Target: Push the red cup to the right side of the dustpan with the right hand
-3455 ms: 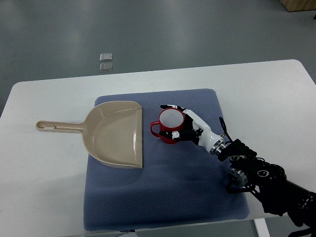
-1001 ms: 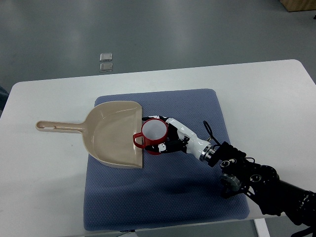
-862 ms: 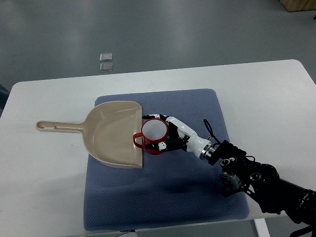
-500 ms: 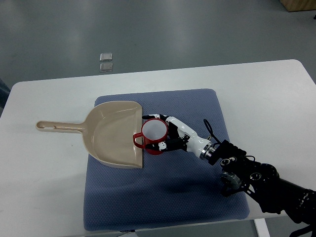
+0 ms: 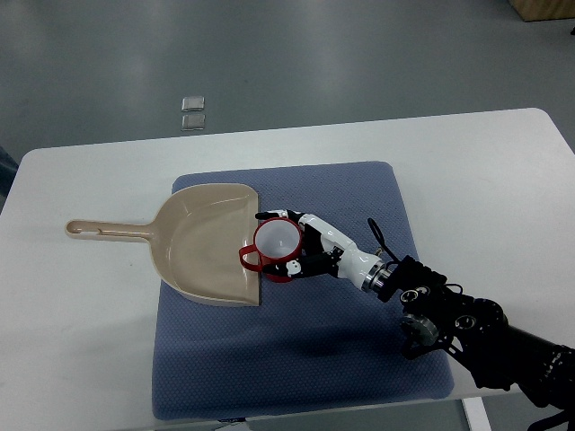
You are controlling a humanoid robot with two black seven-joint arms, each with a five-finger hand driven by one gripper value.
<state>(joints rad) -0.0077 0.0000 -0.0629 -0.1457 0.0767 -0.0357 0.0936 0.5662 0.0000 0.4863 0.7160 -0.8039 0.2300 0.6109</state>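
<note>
Nudged slightly further left since half a second ago, the red cup (image 5: 274, 247) now stands upright against the dustpan's (image 5: 205, 242) straight right lip, its handle overlapping the edge. Around it, the right hand (image 5: 301, 247) has its mostly black fingers open, pushing the cup's right side. Both sit on a textured blue mat (image 5: 296, 359) over the smooth white desk (image 5: 81, 341); the beige plastic dustpan's long handle points left.

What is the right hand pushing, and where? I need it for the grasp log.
The right hand pushes the red cup, its fingers open round the side opposite the handle.
</note>
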